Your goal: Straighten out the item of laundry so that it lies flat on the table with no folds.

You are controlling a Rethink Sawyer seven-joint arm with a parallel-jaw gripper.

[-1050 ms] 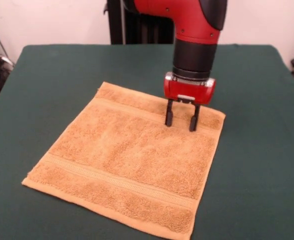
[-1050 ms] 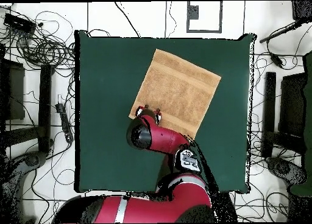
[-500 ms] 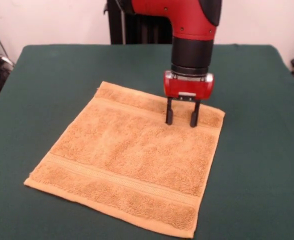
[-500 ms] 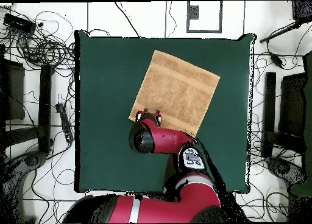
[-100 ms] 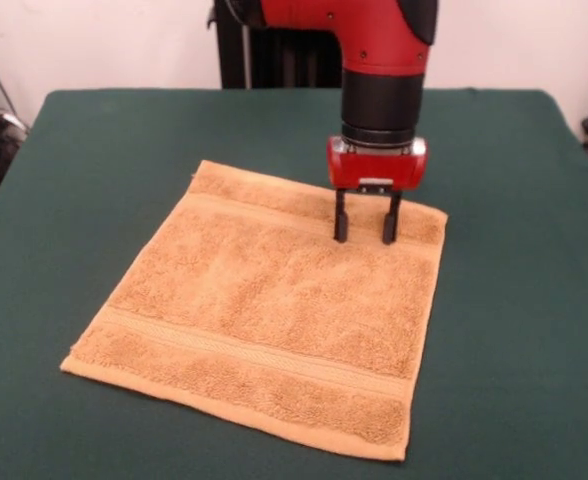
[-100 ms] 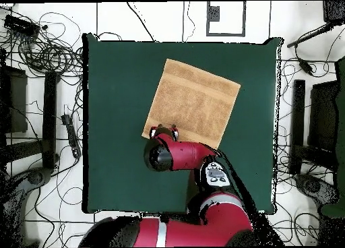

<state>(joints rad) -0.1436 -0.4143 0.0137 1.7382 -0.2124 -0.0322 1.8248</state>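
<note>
The item of laundry, an orange-tan terry towel [image 5: 264, 300], lies spread flat on the green table [image 5: 514, 300], set at an angle, with a woven band near its far and near edges. My gripper [image 5: 364, 236] points straight down over the towel's far right corner. It is open, and both fingertips [image 5: 341, 236] rest on the cloth just inside the far band. In the overhead view the towel [image 6: 195, 100] lies in the table's [image 6: 114, 124] upper half, with the gripper [image 6: 164, 131] at its lower left corner.
Cables and equipment lie on the floor [image 6: 47, 56] around the table in the overhead view. A dark stand [image 5: 264, 55] rises behind the table's far edge.
The gripper has shifted slightly toward the far side with its tips on the towel. The towel has slid and turned with it, its near edge moving away from the table's front.
</note>
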